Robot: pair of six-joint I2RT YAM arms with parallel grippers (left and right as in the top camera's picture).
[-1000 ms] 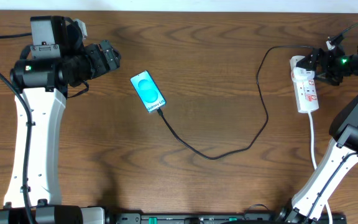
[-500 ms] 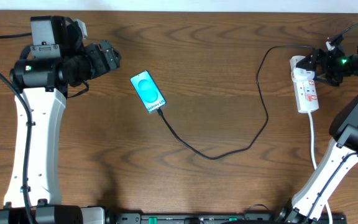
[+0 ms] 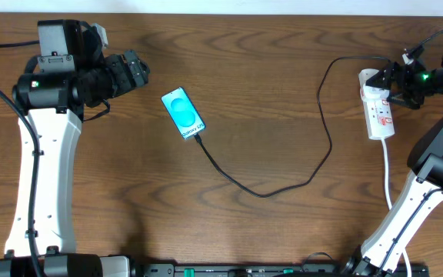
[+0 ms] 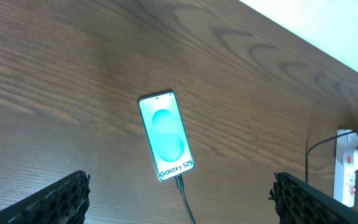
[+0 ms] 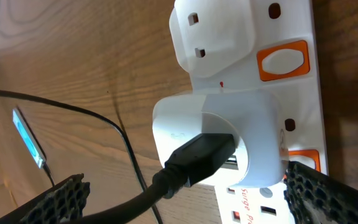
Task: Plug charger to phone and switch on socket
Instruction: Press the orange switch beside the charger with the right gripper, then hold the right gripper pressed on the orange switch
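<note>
The phone [image 3: 183, 113] lies flat on the wooden table with its cyan screen lit [image 4: 166, 135]. The charger's black cable [image 3: 283, 185] runs from a white adapter [image 5: 216, 137] in the socket [image 3: 379, 108] across the table, and its plug tip [image 4: 180, 183] sits in the phone's lower end. My left gripper [image 3: 133, 71] hangs open up and left of the phone, with nothing between its fingers [image 4: 182, 202]. At the socket's far end my right gripper [image 3: 394, 81] is open, its fingers either side of the adapter and the black plug [image 5: 188, 196]. An orange switch [image 5: 283, 61] shows on the socket [image 5: 278, 25].
The socket's thick white cord [image 3: 388, 165] runs toward the front right, beside the right arm's base. The charger cable loops up to the socket. A white surface lies beyond the table's far edge [image 4: 328, 25].
</note>
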